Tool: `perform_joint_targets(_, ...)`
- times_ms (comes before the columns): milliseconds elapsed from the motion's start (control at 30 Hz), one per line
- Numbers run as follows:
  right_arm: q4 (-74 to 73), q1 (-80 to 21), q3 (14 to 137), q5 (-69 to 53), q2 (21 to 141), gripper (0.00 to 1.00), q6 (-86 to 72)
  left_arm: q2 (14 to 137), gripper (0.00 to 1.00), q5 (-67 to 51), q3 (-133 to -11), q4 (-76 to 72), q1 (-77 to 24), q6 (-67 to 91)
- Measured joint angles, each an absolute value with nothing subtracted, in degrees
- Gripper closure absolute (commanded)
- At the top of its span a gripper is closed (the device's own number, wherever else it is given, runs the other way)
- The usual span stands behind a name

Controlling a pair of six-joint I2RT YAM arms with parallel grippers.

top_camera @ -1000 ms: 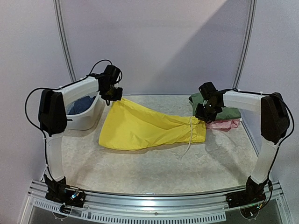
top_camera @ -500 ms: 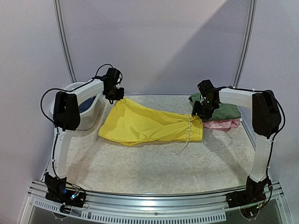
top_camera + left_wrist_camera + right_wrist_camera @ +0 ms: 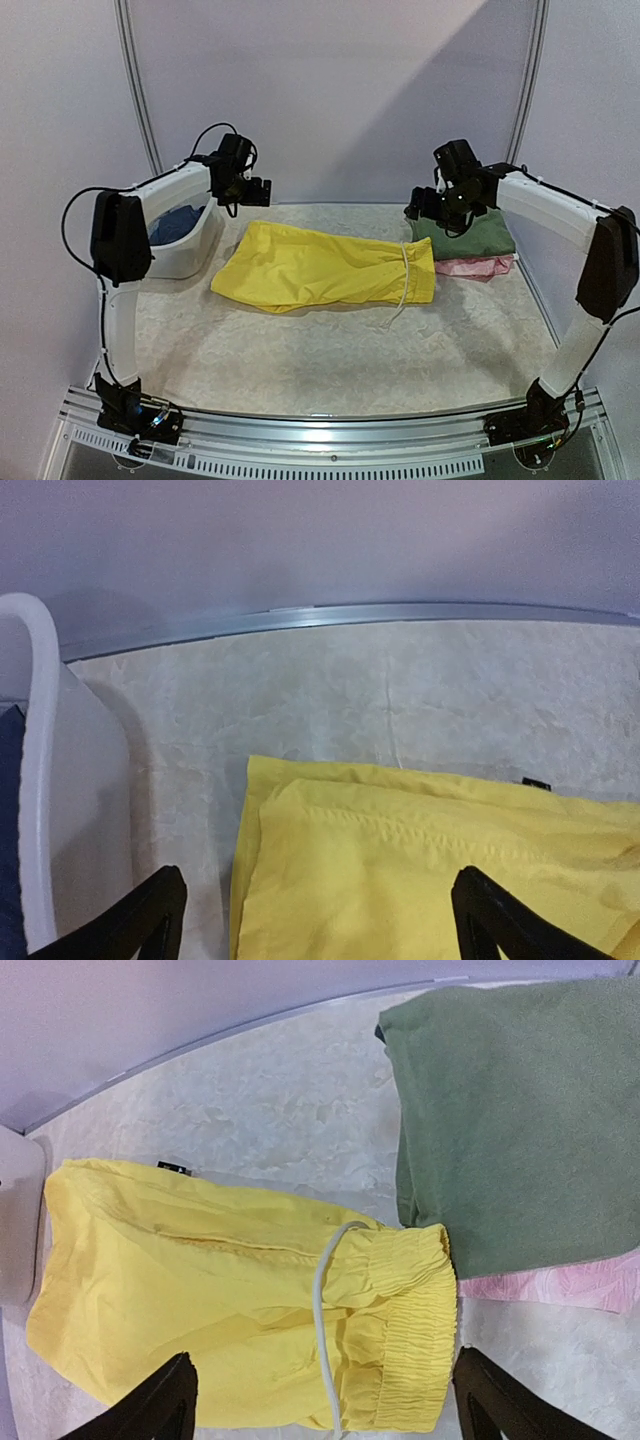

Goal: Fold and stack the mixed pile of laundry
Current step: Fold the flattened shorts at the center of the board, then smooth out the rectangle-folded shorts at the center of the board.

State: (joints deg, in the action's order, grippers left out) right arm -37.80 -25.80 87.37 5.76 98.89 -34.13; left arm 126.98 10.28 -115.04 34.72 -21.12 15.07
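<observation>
Shorts [image 3: 320, 275]: lay flat, beside green top [image 3: 482, 234].
Left gripper [image 3: 315, 920]: gaped wide, held nothing.
Right gripper [image 3: 325, 1405]: gaped wide, held nothing.

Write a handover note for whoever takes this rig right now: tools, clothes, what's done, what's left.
Left tool: open, empty, over the leg end of the yellow shorts.
Right tool: open, empty, near their waistband.
The shorts lie flat in the middle, seemingly folded lengthwise. The green top sits folded on the pink garment, far right. The blue garment is in the white basket, far left.
Done: green and pink stacked.
Left: finish folding the shorts and stack them, then the blue garment.
</observation>
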Motion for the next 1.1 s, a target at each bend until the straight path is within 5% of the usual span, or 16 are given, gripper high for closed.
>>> perform_joint_targets(167,-34.4,-27.7,82.2,3.9,95.7,0.44,-33.4,115.8,0.27,10.6,-101.5,30.8,-25.2,16.4)
perform_joint_targets(367,-31.2,-28.3,80.3,-5.7,100.8,0.57,-30.5,111.6,0.35,8.4,-88.6,27.2,-31.3,18.8)
perform_joint_targets(1100,-32.4,-21.7,107.8,-17.6,133.3,0.61,-25.3,101.7,0.43,8.2,-69.8,21.3,-42.0,21.2)
